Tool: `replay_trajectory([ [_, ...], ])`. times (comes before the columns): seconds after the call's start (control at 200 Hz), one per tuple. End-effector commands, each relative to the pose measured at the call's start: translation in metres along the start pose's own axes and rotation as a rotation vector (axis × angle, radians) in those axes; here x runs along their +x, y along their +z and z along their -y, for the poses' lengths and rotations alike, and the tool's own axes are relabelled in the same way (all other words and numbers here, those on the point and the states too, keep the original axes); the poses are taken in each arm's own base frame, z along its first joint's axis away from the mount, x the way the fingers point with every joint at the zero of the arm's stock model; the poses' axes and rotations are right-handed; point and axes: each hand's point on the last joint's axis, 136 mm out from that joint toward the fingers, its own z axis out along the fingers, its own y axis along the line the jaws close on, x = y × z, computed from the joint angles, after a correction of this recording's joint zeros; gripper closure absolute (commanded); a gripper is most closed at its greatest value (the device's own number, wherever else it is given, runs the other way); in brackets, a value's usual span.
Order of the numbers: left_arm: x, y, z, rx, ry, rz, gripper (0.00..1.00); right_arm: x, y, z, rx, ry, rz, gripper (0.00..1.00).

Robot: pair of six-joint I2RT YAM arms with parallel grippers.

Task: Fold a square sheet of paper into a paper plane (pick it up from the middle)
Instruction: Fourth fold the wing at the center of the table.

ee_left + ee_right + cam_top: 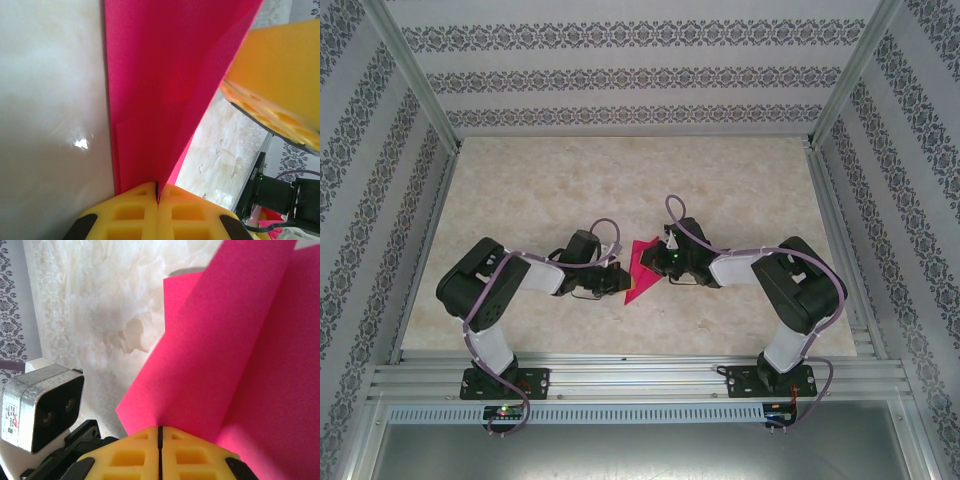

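The pink paper (640,268) is between the two arms at the middle of the table (570,190), and both grippers have it. Whether it touches the surface I cannot tell. The left gripper (157,194) has its jaws pressed fully together on a narrow end of the paper. The right gripper (160,436) is closed in the same way on another edge, where one flap rises and curves away from the flat part. I judge the paper to be very light, thin and soft. It bends easily, keeps every crease it is given, and may tear if the two arms pull apart from each other. The best place to hold it seems to be near a fold or where layers overlap, because there it is a little stiffer. The fingertips alone should pinch it, so that the rest stays free. Its surface is matte with a fine grain, so it should not slip much between the yellow fingers (135,455), which have square hollows like a grid. In the left wrist view darker zones show where layers lie over each other, and the edges are straight. From above the outline is pointed toward the near side. The table is smooth and glossy, with a pale marble pattern and a bright reflection.
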Motion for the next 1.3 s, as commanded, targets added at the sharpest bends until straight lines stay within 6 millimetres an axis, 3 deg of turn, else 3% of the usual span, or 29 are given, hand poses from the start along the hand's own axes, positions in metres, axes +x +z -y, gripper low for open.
replay_trajectory([
  [0.0,-0.006,0.0,-0.002,0.007,-0.048,-0.012,0.96,0.001,0.002,0.008,0.01,0.017,-0.001,0.91],
  [0.275,-0.008,0.005,-0.005,0.027,-0.102,-0.041,0.96,0.012,0.005,-0.015,-0.062,-0.02,-0.059,0.9],
  [0.505,-0.007,0.006,-0.008,0.016,-0.111,-0.046,0.97,-0.003,0.01,0.0,-0.032,0.02,-0.023,0.9],
  [0.859,-0.007,0.005,-0.01,-0.009,-0.113,-0.05,0.96,-0.004,0.019,0.02,0.008,0.063,-0.026,0.9],
  [1.064,-0.003,0.001,-0.016,-0.045,-0.114,-0.042,0.78,0.002,0.021,0.035,0.057,0.096,-0.04,0.91],
  [1.184,0.002,-0.001,-0.015,-0.043,-0.111,-0.054,0.8,0.005,0.021,0.038,0.066,0.101,-0.05,0.91],
  [1.299,0.01,-0.001,-0.017,-0.064,-0.109,-0.085,0.87,0.005,0.02,0.039,0.071,0.103,-0.05,0.91],
])
